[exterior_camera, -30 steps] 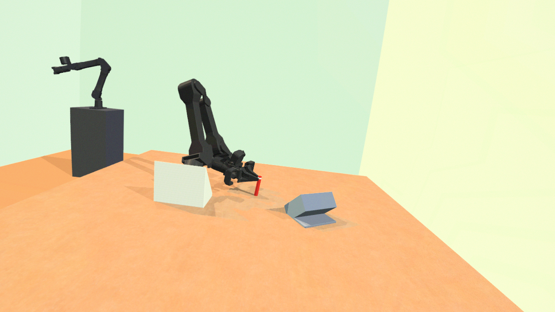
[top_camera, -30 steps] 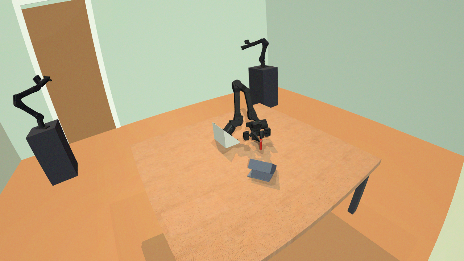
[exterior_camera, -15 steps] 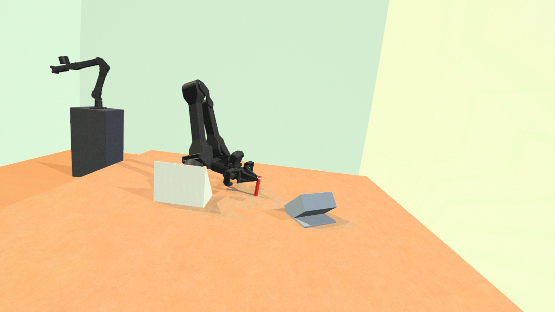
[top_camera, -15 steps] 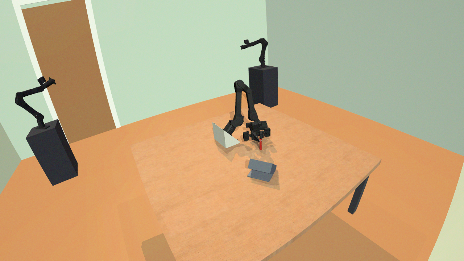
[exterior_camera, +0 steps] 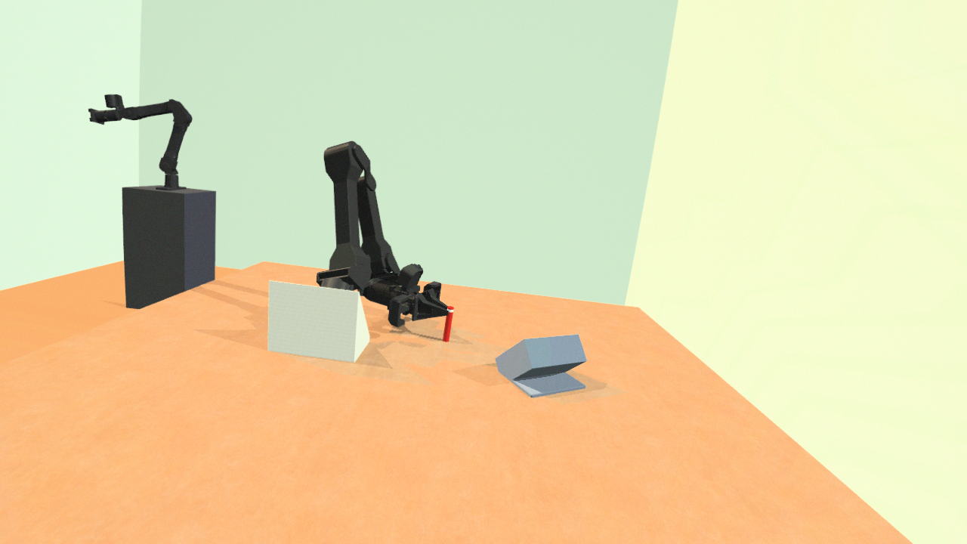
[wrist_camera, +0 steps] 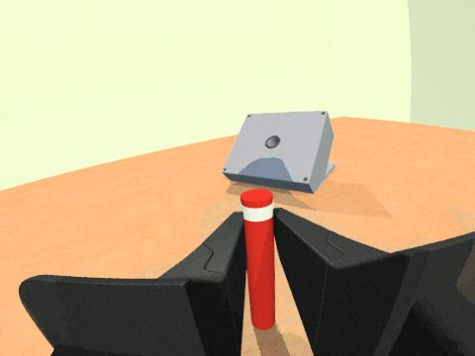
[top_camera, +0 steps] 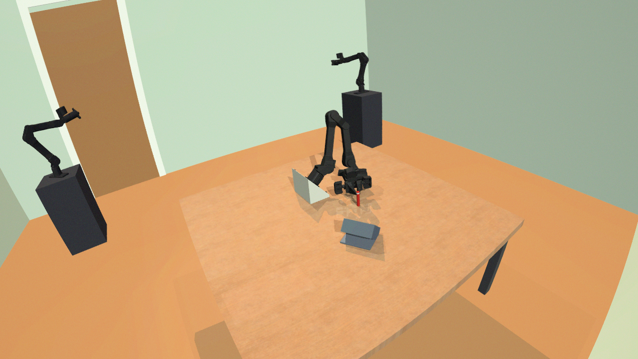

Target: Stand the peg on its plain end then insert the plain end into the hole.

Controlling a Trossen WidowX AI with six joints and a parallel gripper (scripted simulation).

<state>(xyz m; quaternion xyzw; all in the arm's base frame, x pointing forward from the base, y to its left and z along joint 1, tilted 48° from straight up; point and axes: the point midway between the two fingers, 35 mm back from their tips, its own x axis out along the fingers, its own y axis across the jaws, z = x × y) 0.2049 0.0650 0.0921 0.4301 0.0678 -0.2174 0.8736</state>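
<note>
The red peg stands nearly upright, white-banded end up, with a slight tilt in the exterior view. Its plain lower end is at or just above the table; I cannot tell if it touches. My gripper is shut on the peg just below and beside the white band, reaching in from the robot's side. The grey-blue sloped panel stands beyond the peg. Its round hole shows in the wrist view and faces the gripper.
A white wedge-shaped block stands on the table beside the arm's base. Two other arms stand on dark pedestals off the table; one pedestal also shows in the exterior view.
</note>
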